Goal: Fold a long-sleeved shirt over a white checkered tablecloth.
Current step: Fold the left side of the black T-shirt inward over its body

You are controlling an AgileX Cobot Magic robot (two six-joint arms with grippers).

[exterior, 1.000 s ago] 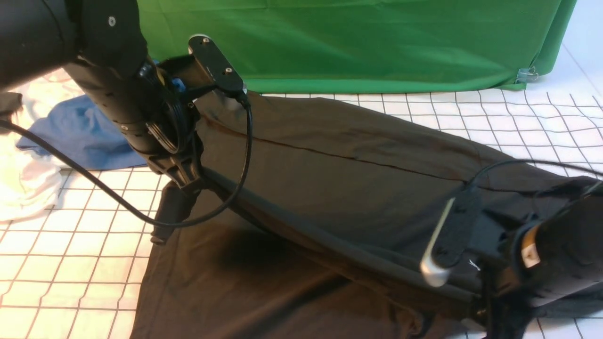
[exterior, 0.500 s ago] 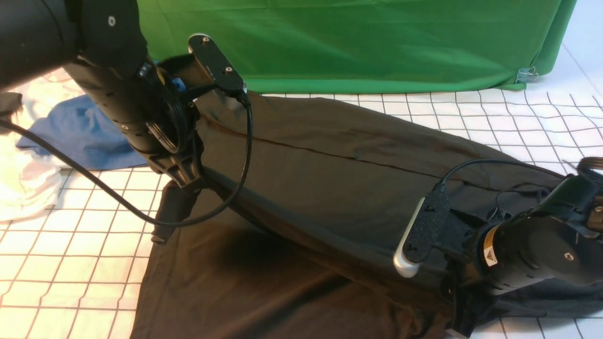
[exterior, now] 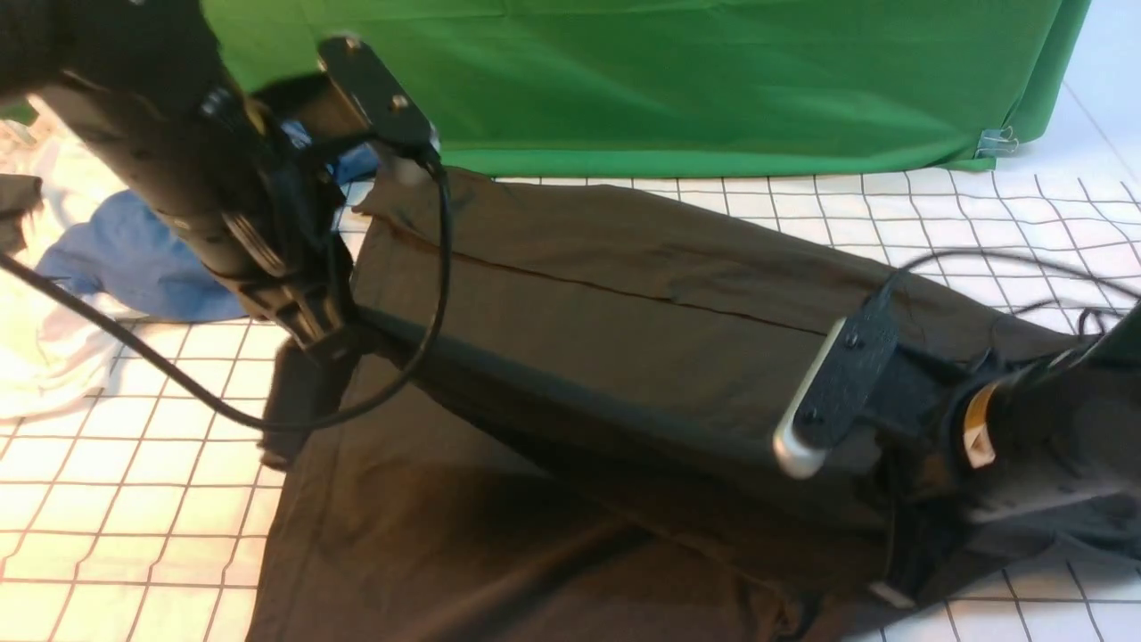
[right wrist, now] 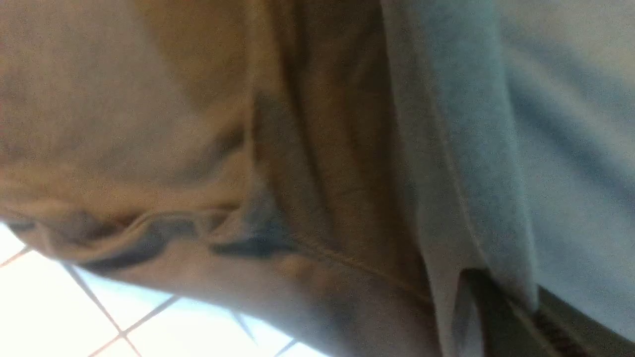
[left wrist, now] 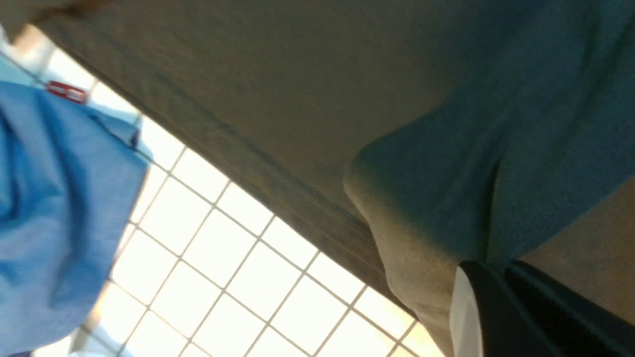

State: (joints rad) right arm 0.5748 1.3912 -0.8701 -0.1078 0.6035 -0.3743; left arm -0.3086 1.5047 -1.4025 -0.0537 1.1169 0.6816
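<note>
Black fabric is being pinched by two grippers: the left gripper (exterior: 328,343) is clamping one edge of the long-sleeved shirt (exterior: 624,267), and the right gripper (exterior: 894,580) is gripping the same lifted edge at the near right. One shirt is lying spread on the one white checkered tablecloth (exterior: 980,232) covering the worktop, its raised fold stretching between both grippers. One blue garment (exterior: 134,259) and one white garment (exterior: 36,357) are lying far left. One green backdrop cloth (exterior: 669,80) is hanging behind.
</note>
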